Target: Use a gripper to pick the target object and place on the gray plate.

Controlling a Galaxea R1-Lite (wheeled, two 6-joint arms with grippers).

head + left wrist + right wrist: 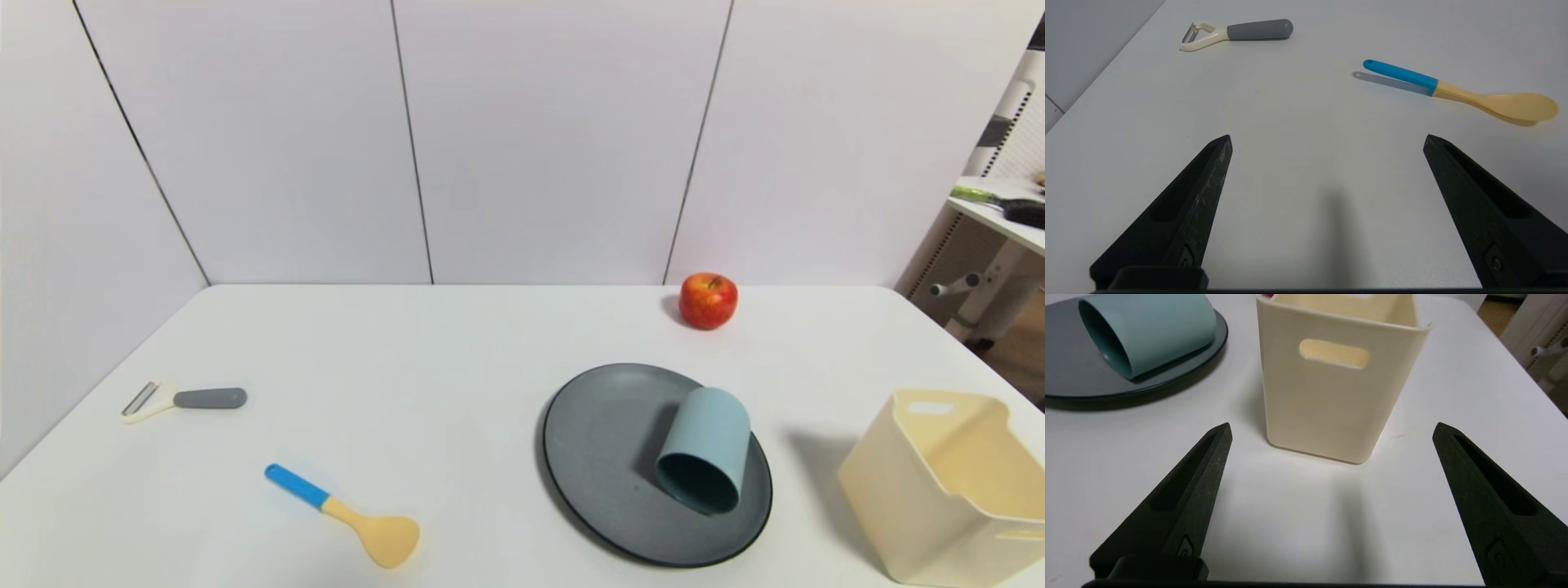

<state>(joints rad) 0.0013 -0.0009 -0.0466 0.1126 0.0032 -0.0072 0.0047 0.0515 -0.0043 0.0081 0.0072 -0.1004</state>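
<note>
The pale blue-green tumbler [707,445] lies on its side on the gray plate [596,457], its dark teal mouth facing the table's front edge. It also shows in the right wrist view [1151,332], resting on the plate [1069,371]. Neither arm shows in the head view. My right gripper [1332,430] is open and empty, low over the table in front of the cream bin, well apart from the tumbler. My left gripper [1327,141] is open and empty over bare table near the spoon.
A cream square bin [955,482] stands at the right [1335,388]. A red apple [708,300] sits behind the plate. A blue-handled spoon [347,516] [1457,92] and a gray-handled peeler [184,399] [1237,32] lie on the left.
</note>
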